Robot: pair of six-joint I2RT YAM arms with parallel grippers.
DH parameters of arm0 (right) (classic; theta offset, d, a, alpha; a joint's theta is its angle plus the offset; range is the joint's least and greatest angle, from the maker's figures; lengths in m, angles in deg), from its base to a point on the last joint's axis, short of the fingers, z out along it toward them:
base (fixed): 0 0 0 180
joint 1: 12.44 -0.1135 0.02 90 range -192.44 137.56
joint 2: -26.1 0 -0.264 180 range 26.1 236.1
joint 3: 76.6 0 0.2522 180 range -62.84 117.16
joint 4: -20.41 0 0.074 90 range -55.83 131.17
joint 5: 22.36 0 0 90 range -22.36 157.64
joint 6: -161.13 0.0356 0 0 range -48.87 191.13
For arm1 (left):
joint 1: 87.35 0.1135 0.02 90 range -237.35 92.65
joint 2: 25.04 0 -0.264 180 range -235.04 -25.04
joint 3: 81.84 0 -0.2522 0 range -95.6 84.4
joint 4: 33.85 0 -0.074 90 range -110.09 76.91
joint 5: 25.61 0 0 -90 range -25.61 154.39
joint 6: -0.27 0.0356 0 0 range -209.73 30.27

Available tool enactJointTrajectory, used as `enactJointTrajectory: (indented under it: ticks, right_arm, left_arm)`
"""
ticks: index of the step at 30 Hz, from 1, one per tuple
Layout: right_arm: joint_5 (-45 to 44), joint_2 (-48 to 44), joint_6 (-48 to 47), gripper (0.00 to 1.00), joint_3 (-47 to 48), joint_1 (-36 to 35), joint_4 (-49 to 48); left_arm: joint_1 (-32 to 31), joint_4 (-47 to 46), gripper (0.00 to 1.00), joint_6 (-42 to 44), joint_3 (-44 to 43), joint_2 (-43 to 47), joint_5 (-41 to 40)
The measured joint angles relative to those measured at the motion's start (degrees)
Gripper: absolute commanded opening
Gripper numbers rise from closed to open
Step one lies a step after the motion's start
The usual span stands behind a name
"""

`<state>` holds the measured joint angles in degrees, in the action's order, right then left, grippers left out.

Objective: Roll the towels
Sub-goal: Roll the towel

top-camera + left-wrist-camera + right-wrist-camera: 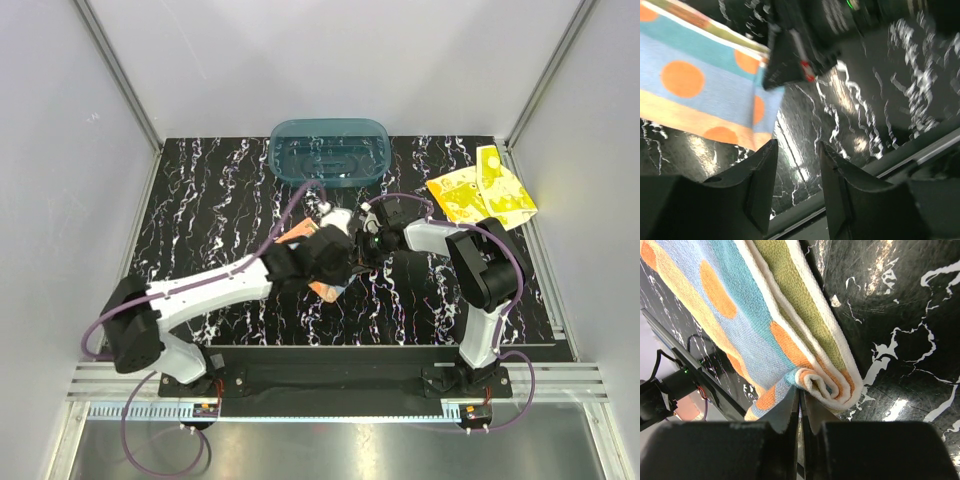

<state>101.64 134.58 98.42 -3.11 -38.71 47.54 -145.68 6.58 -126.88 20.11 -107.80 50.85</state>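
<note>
The dotted towel (740, 315), light blue and yellow with orange dots, lies partly rolled at the table's middle, mostly hidden under both grippers in the top view (297, 234). My right gripper (801, 392) is shut on the towel's rolled end, a thin layer pinched at the fingertips. My left gripper (798, 145) stands open just beside the towel (695, 90), with only bare table between its fingers. From above the two grippers (335, 262) (362, 240) meet over the towel. The bright yellow towel (480, 195) lies flat at the back right, far from both.
A teal translucent tub (300, 135) stands at the back centre, just beyond the grippers. The black marbled tabletop (200, 210) spreads left and right. Its near edge (880, 160) runs close below the left gripper. White walls enclose the table.
</note>
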Motion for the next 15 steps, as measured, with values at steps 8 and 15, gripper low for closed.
enactJointTrajectory:
  ticks: [8, 15]
  right_arm:
    - [0.0, 0.0, 0.0, 0.07, -0.1, 0.0, 0.0]
    - [0.0, -0.1, -0.1, 0.06, -0.2, 0.0, -0.2]
  left_arm:
    - [-3.3, 0.2, 0.41, 2.8, -1.5, -12.5, -0.2]
    - [-3.1, -0.2, 0.40, 2.9, -1.4, -17.1, -0.5]
